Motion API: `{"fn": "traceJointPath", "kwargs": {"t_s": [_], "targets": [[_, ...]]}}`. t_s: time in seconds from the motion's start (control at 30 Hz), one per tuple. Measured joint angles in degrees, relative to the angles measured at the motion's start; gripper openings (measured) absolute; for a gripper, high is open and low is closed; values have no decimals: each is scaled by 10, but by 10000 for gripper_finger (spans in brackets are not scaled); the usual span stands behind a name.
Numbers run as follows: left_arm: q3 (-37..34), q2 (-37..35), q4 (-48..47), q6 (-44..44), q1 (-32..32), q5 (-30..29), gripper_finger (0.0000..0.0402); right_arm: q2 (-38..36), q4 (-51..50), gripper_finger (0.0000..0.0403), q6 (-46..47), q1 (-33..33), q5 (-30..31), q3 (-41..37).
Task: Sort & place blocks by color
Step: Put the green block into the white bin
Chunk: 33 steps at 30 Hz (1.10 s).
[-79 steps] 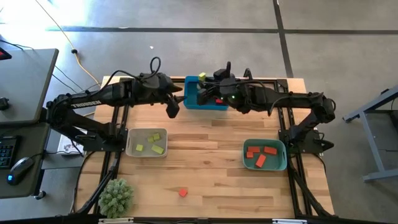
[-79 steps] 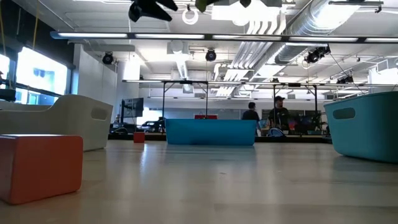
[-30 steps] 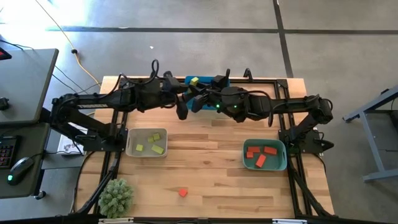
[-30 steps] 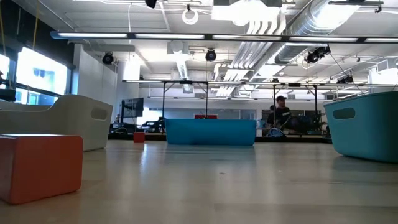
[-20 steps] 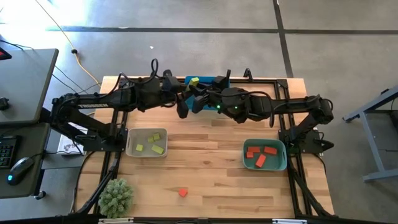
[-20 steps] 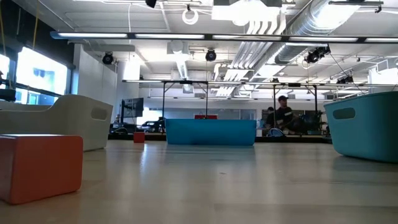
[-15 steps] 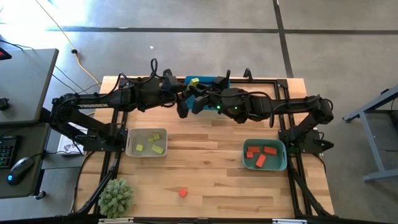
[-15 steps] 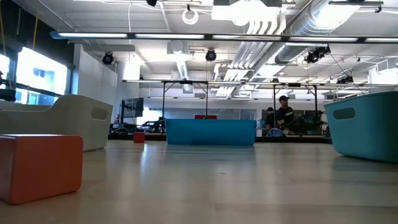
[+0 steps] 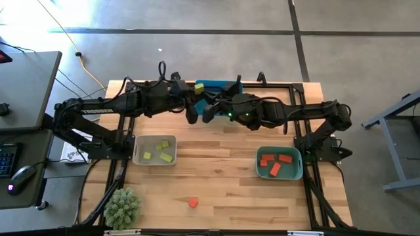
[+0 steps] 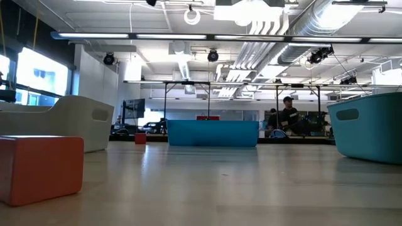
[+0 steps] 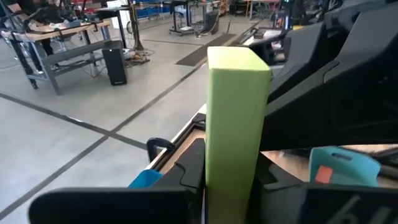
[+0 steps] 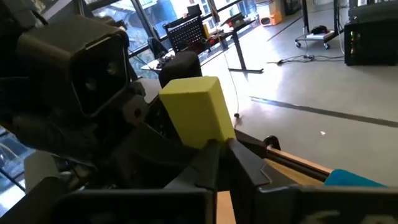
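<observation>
Above the blue tray [image 9: 213, 85] at the table's 12 o'clock edge, the left gripper [image 9: 194, 92] and the right gripper [image 9: 205, 99] meet tip to tip. A yellow-green oblong block [image 9: 198, 86] stands between them; the left wrist view shows it upright, clamped at its lower end between that arm's closed fingers [image 11: 186, 177]. In the right wrist view the right gripper's fingers [image 12: 208, 163] are pressed together just below the block, though whether they pinch it cannot be told. Toward 8 o'clock, the beige tray [image 9: 155, 150] holds yellow-green blocks [image 9: 162, 148]; toward 4 o'clock, the teal tray [image 9: 279, 162] holds red blocks [image 9: 275, 161]. One red cube [image 9: 193, 203] lies loose near 6 o'clock.
</observation>
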Motion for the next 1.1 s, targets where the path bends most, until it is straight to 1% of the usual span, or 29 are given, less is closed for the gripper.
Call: {"fn": "traceJointPath", "kwargs": {"t_s": [0.13, 0.27, 0.4, 0.6, 0.7, 0.83, 0.97, 1.1], "targets": [[0, -7, -29, 22, -1, -5, 31, 1, 2, 37, -36, 0, -5, 0], [0, -20, -72, 23, -1, -9, 31, 0, -4, 83, -55, 0, -5, 0], [0, -34, -136, 20, -1, -12, 31, 0, -5, 131, -82, -2, -7, 0], [0, -52, -277, -22, -5, -17, 31, 0, -6, 185, -179, -17, -7, 0], [0, -60, -358, -54, -5, -17, 31, -3, -8, 199, -206, -33, -7, 0], [0, -62, -465, -97, -5, 6, 31, -9, -18, 206, -220, -58, -21, 0], [0, -62, -555, -136, -11, 39, 34, -11, -34, 207, -220, -88, -62, 0], [-18, -62, -595, -167, -29, 54, 34, -12, -49, 207, -220, -122, -101, 0]]}}
